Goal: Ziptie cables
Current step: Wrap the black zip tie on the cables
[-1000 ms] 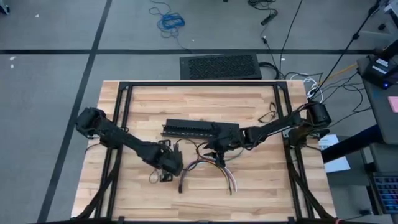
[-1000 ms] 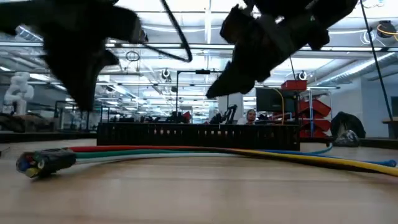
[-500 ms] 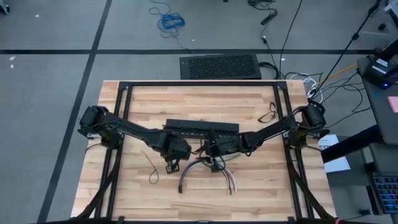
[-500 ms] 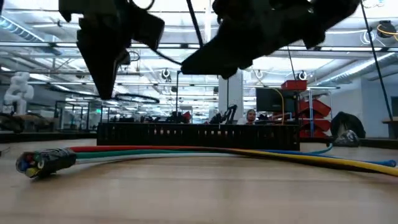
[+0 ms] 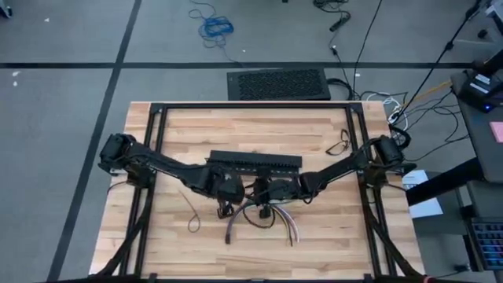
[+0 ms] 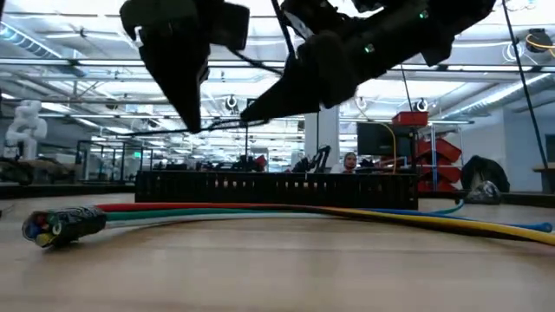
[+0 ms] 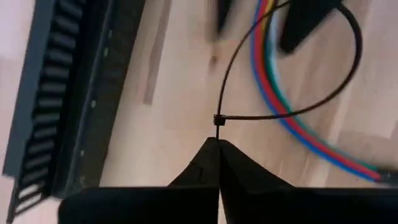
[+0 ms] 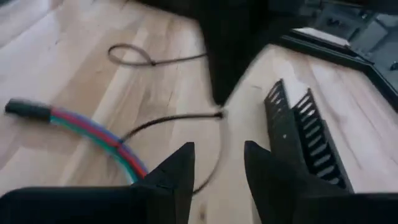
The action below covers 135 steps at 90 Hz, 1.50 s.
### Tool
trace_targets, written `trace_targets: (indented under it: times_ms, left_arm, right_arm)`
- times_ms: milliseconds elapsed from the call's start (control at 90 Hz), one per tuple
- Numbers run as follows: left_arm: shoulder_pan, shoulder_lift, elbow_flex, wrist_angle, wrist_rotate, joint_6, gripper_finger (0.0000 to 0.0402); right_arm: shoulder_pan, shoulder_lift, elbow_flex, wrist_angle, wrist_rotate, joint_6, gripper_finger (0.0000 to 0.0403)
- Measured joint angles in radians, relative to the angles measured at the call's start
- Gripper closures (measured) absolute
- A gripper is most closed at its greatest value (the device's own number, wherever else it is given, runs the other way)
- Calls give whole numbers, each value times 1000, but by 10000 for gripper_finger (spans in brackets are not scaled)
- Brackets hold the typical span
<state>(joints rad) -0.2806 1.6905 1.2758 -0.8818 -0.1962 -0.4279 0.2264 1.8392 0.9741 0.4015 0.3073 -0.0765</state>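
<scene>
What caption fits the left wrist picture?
Left gripper shut on a looped ziptie above the cables.

A long black slotted bar lies flat near the middle of the wooden desk, its length running across the desk; from table height it shows as a dark toothed wall. A black metal frame borders the desk top. On the grey floor beyond the desk's far edge sits a dark ribbed mat, and farther off lies a blue cable coil. Black cords trail over the floor toward the far right corner. In the room behind, a red rack, a dark monitor and a seated person show beneath rows of ceiling lights.
</scene>
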Motion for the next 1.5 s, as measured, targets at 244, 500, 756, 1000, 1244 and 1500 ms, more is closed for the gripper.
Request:
trace_targets:
  times_ms: [244, 500, 756, 1000, 1244, 1500]
  left_arm:
    - [-43, -1, 0, 19, -66, 16, 402]
    - [-43, -1, 0, 37, -72, 17, 402]
    - [-43, -1, 0, 46, -74, 23, 402]
    - [-109, -67, 1, 38, -183, 22, 402]
    - [-229, -246, -8, 1, -464, -57, 380]
    - [-400, -275, -164, 124, -859, -242, 342]
  right_arm:
    - [-18, 9, -1, 0, -30, 33, 273]
    - [-18, 9, -1, -16, -47, 34, 328]
    - [-18, 9, -1, -31, -47, 24, 400]
    - [-21, 9, -17, -7, -53, 111, 402]
    - [-46, 9, -99, 182, -78, 196, 403]
    - [-72, 9, -267, 687, -156, 305, 403]
